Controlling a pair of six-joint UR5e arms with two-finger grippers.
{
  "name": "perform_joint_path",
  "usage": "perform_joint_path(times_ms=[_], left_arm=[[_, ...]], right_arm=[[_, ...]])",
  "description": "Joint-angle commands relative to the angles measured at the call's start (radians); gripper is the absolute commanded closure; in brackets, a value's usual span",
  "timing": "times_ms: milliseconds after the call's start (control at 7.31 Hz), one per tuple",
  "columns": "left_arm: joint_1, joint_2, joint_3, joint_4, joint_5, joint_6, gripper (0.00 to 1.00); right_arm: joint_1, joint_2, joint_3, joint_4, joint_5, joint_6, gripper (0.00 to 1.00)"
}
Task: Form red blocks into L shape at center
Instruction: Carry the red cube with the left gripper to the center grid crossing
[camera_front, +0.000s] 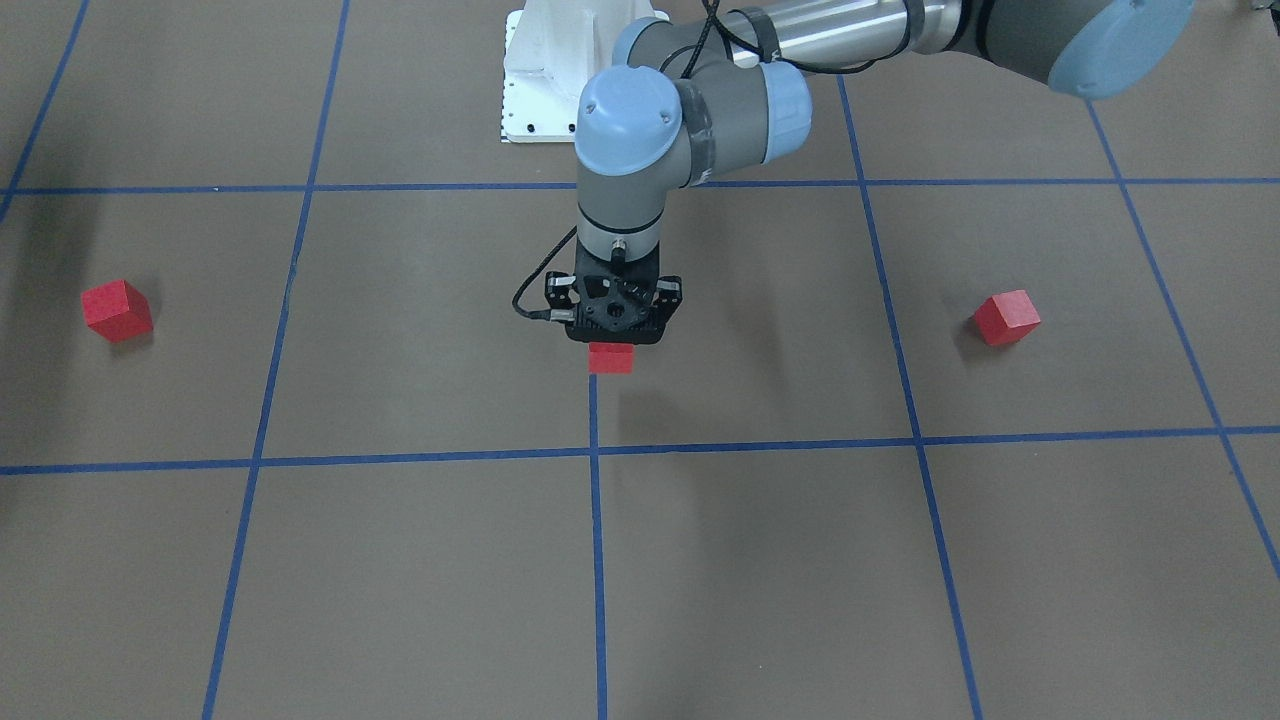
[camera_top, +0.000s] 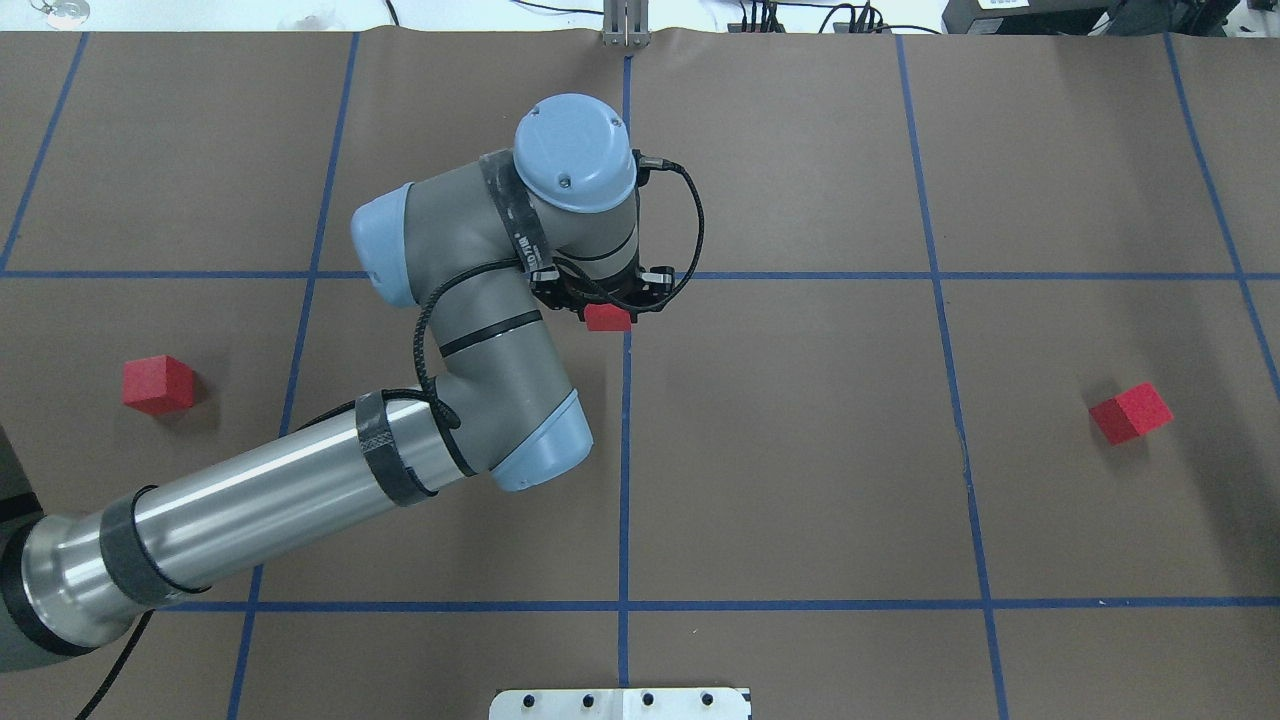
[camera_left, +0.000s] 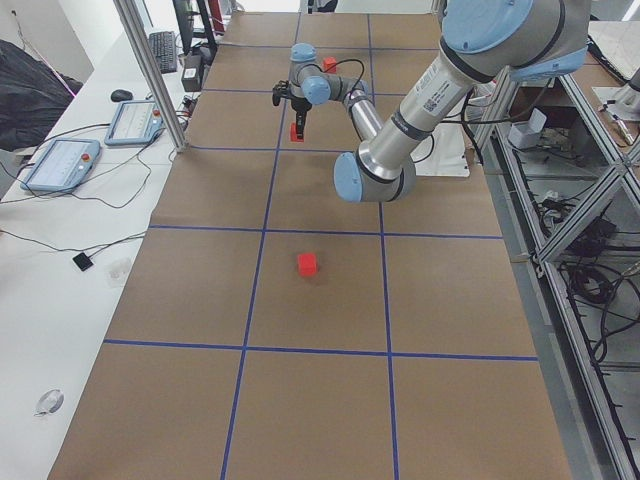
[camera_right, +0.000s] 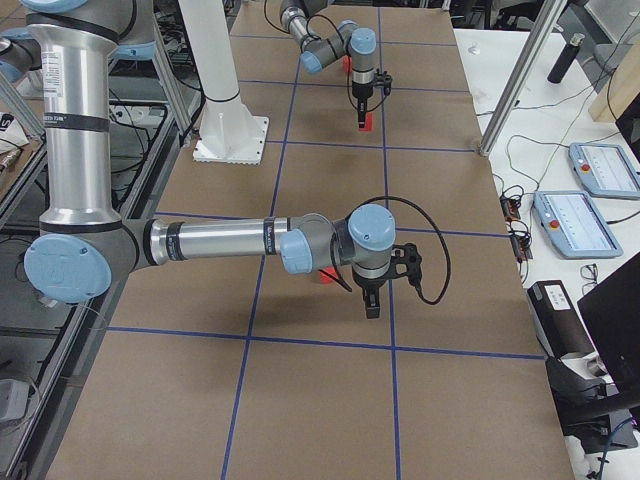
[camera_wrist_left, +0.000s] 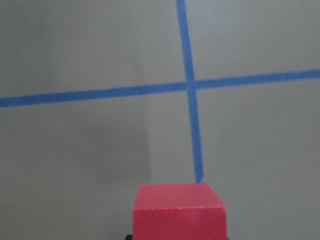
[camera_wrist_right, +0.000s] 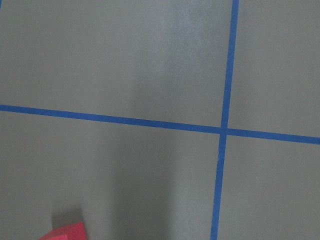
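My left gripper (camera_front: 610, 343) is shut on a red block (camera_front: 611, 358) and holds it above the brown gridded surface. It hangs just on the robot's side of the center crossing (camera_front: 594, 452). The left wrist view shows this block (camera_wrist_left: 178, 210) low in the frame and the center (camera_wrist_left: 190, 85) beyond it. Two more red blocks lie flat on the table, one on the robot's left (camera_top: 158, 385) and one on its right (camera_top: 1130, 412). My right gripper (camera_right: 370, 303) appears only in the exterior right view, next to the right-hand block (camera_right: 325, 278). I cannot tell whether it is open or shut.
The white base plate (camera_front: 545, 90) stands at the table's robot-side edge. My left arm's elbow (camera_top: 520, 440) hangs over the square left of the middle line. Two pendants (camera_left: 60, 165) and cables lie on the side bench, and a metal post (camera_left: 150, 70) stands beside it.
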Motion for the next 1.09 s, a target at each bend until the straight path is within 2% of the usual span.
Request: perform_joint_path(times_ms=[0, 274, 957], left_arm=[[-0.028, -0.039, 0.096, -0.042, 0.014, -0.004, 1.0], [-0.029, -0.04, 0.181, -0.146, 0.016, -0.006, 1.0], [-0.023, -0.091, 0.265, -0.152, 0.014, -0.004, 1.0]], right_arm=[[0.0, 0.001, -0.001, 0.001, 0.0, 0.001, 0.01], [0.0, 0.001, -0.001, 0.002, 0.0, 0.013, 0.01], [0.0, 0.001, -0.007, 0.002, 0.0, 0.016, 0.01]])
